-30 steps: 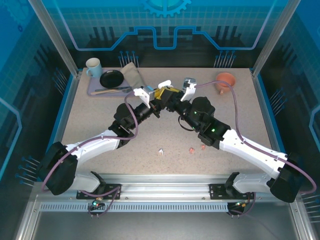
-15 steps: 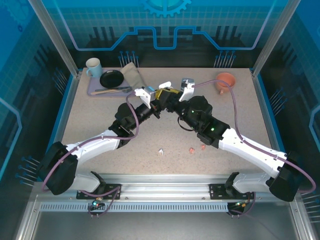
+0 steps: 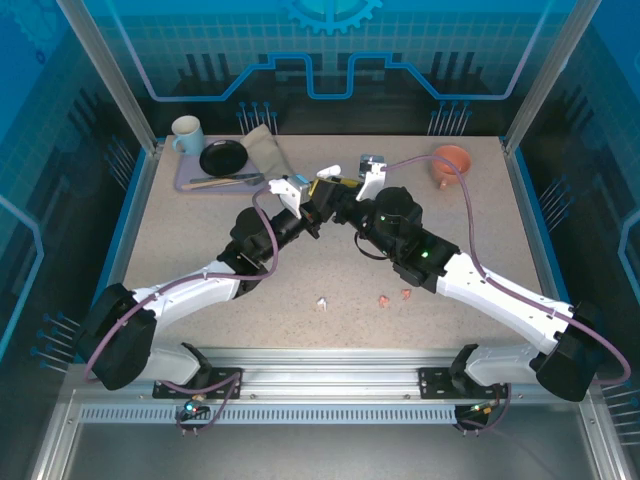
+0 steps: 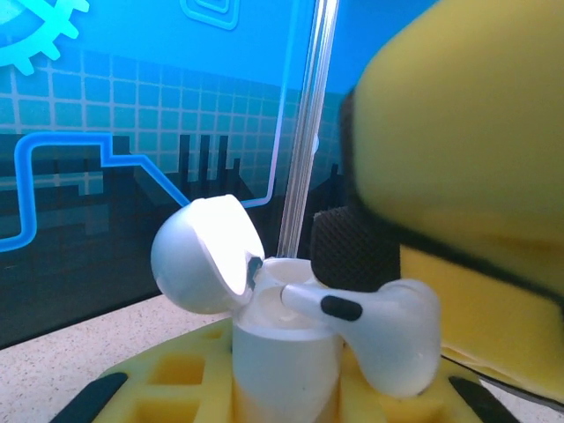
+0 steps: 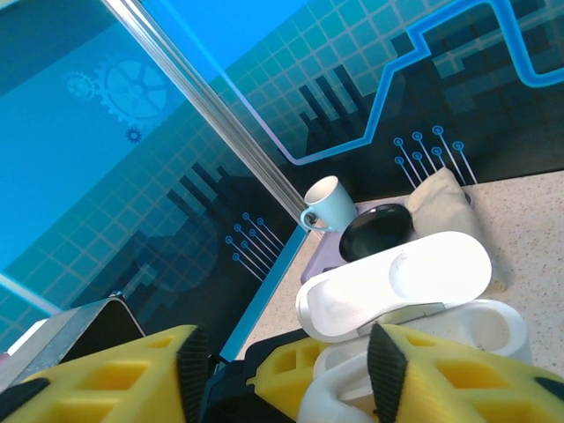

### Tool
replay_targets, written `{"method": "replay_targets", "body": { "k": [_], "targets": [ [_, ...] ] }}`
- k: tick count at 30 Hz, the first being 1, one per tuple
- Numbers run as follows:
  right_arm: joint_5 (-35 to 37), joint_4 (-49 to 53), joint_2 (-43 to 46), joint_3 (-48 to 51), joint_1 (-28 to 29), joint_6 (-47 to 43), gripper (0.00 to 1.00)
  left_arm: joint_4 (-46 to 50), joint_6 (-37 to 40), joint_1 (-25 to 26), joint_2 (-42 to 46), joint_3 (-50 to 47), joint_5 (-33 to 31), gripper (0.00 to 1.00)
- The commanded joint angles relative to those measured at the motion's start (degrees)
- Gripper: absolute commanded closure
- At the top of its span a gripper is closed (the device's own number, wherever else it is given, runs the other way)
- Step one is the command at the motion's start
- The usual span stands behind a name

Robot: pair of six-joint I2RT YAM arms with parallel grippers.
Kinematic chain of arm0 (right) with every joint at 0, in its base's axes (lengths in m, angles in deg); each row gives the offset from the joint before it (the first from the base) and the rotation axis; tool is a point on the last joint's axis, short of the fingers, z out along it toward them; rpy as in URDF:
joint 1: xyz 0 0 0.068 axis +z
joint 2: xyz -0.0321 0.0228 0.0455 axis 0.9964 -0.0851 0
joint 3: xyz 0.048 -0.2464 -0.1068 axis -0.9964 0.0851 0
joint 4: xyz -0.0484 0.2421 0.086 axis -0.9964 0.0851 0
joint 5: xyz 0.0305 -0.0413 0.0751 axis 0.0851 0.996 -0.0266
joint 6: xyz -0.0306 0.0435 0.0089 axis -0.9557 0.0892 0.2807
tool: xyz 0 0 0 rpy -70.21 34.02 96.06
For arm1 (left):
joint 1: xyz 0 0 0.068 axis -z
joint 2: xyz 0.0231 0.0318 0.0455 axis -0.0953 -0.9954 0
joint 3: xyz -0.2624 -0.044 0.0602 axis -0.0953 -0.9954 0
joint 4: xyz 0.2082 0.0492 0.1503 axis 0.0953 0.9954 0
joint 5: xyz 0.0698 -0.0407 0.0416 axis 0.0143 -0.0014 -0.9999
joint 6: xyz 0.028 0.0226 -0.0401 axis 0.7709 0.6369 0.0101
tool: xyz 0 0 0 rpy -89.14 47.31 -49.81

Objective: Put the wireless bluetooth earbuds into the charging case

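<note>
The white charging case stands upright between my left gripper's yellow fingers, lid swung open to the left. A white earbud lies tilted across the case's mouth, stem tip over a socket, bulb hanging off the right side. My right gripper is open around that spot, and its black pad stands just behind the earbud. The right wrist view has the case lid and the earbud beside the right-hand finger. On the table lie one white earbud and two pink ones.
At the back left a purple tray carries a pale blue mug, a black plate and a beige cloth. An orange cup lies at the back right. Both grippers meet above mid-table.
My right gripper's jaws have spread apart and let go of the white earbud, which now rests on the case. The left arm has held still.
</note>
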Motion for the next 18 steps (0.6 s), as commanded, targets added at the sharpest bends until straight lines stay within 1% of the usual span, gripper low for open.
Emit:
{"method": "replay_targets", "body": {
  "k": [1,2,8,18],
  "targets": [
    [-1.50,4.58,-0.40,-0.67,-0.96,1.54,0.42,-6.78,-0.20,0.56,1.78,0.12,-0.13,1.00],
    [-1.52,4.59,-0.25,-0.68,-1.17,1.63,0.40,-6.79,-0.17,0.55,1.82,0.09,-0.18,1.00],
    [-2.49,5.01,0.35,-0.78,-2.07,2.31,0.39,-7.05,-0.25,0.58,1.92,-0.24,-0.11,1.00],
    [-3.43,5.42,0.45,-0.19,-2.83,3.76,0.41,-6.83,-0.34,0.56,2.19,-0.38,-0.12,1.00]
  ]
}}
